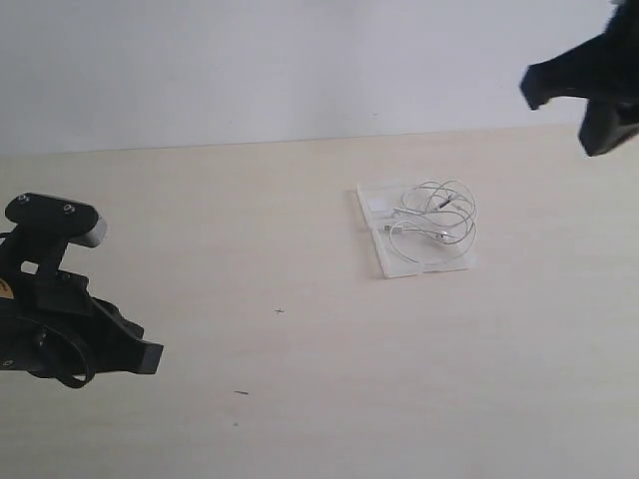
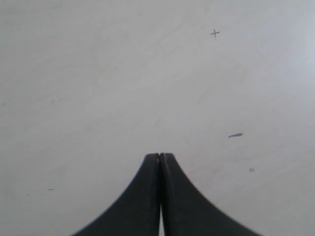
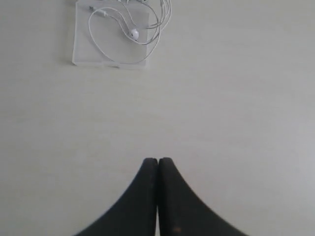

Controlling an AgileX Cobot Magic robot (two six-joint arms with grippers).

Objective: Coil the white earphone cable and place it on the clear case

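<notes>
The white earphone cable (image 1: 436, 217) lies in loose coils on the clear case (image 1: 371, 232), right of the table's middle. The right wrist view shows the same cable (image 3: 129, 25) with an earbud resting on the case (image 3: 81, 48). My left gripper (image 2: 160, 156) is shut with nothing between its jaws, low over bare table at the left (image 1: 148, 357). My right gripper (image 3: 158, 160) is also shut and empty, raised at the upper right (image 1: 559, 95), well away from the case.
The light wooden table (image 1: 300, 399) ends at a white wall behind. Small dark marks dot the surface: a cross (image 2: 214, 33) and a dash (image 2: 235, 135), also visible in the exterior view as a cross (image 1: 279, 311).
</notes>
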